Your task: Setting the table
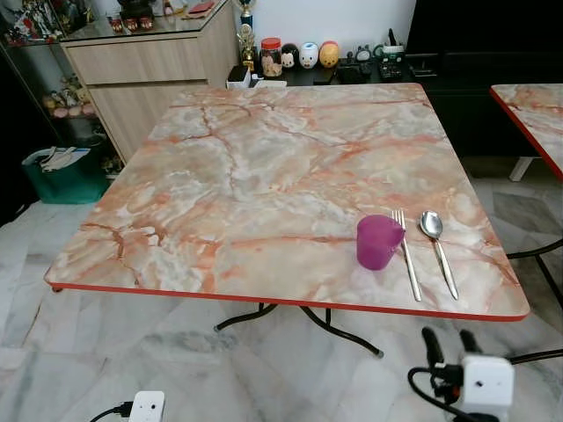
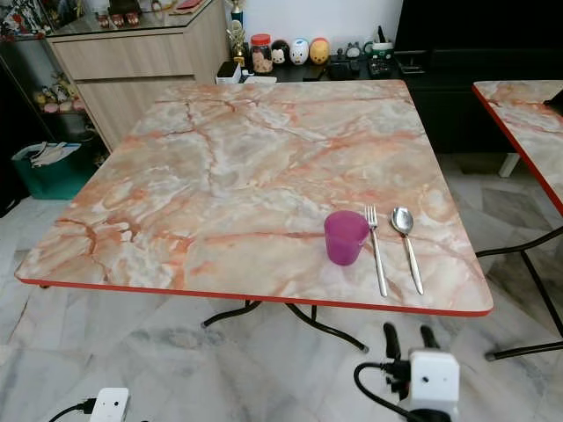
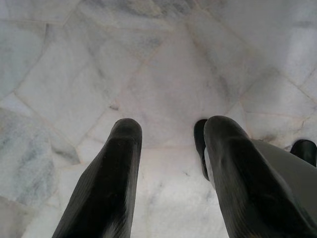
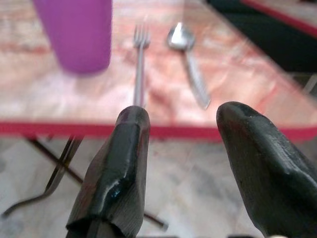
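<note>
Right gripper (image 4: 181, 119), fingers parted and empty, hovers just off the table's (image 1: 264, 176) near edge. Fork (image 1: 406, 255) and spoon (image 1: 437, 249) lie straight ahead, handles pointing toward it, purple cup (image 1: 378, 241) to their left. Left gripper (image 3: 168, 144), also open, hangs over the floor.

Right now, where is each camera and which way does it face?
Left eye, head: down at table; right gripper below its edge.
Right eye: same scene, purple cup, fork, spoon.
Left wrist: down at floor, open left gripper.
Right wrist: across table edge toward the cup, fork and spoon; shared with the eyes.
</note>
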`<state>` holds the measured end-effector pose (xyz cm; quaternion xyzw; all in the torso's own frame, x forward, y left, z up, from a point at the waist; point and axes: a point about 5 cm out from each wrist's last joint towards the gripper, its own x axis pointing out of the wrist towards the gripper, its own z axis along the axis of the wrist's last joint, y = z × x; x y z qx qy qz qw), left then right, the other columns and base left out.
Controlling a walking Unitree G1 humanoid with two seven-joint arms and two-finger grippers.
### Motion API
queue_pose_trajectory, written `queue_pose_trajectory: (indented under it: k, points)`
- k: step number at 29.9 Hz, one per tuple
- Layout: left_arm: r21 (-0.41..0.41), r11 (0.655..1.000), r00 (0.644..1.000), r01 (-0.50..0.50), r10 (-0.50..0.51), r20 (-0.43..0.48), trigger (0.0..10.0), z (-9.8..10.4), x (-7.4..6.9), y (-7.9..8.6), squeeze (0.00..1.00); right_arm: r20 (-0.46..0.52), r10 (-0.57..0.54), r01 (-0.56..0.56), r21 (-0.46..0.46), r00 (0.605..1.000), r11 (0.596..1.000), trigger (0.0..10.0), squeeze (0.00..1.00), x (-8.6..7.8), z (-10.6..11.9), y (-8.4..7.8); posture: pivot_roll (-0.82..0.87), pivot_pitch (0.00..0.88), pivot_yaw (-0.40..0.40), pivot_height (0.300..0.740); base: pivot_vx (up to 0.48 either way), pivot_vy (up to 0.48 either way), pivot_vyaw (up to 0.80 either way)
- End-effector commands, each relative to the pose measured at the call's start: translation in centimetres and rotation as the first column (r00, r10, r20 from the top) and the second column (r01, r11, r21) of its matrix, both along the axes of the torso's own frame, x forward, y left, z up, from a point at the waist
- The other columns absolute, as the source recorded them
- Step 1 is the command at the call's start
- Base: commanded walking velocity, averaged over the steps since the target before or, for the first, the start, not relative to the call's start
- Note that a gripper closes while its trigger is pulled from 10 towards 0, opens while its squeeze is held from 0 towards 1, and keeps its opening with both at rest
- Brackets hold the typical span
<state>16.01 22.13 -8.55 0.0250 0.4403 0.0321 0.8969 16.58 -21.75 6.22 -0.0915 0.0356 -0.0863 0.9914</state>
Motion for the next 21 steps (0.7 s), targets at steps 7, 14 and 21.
queue_pose_trajectory:
  k: [7, 14, 21]
  points:
    - [0.007, 1.000, 1.000, -0.001, 0.001, -0.013, 10.0, -0.1, -0.3, 0.3, 0.00, 0.119, -0.115, 0.124, -0.069, 0.986, 0.990, 10.0, 0.00, 1.4, 4.7, -1.5, -0.13, 0.000, 0.088, 0.714, 0.000, 0.000, 0.00]
    - [0.008, 1.000, 1.000, -0.003, 0.003, -0.017, 10.0, -0.2, -0.5, 0.3, 0.00, 0.073, -0.201, 0.201, 0.004, 0.977, 0.979, 10.0, 0.00, 5.1, 5.9, -4.1, -0.14, 0.000, 0.091, 0.714, 0.000, 0.000, 0.00]
    - [0.004, 1.000, 1.000, -0.007, 0.007, -0.014, 10.0, -0.2, -0.4, 0.2, 0.00, 0.015, -0.098, 0.097, 0.066, 0.995, 0.993, 10.0, 0.03, 9.6, 5.4, -3.1, -0.14, 0.000, 0.095, 0.714, 0.000, 0.000, 0.00]
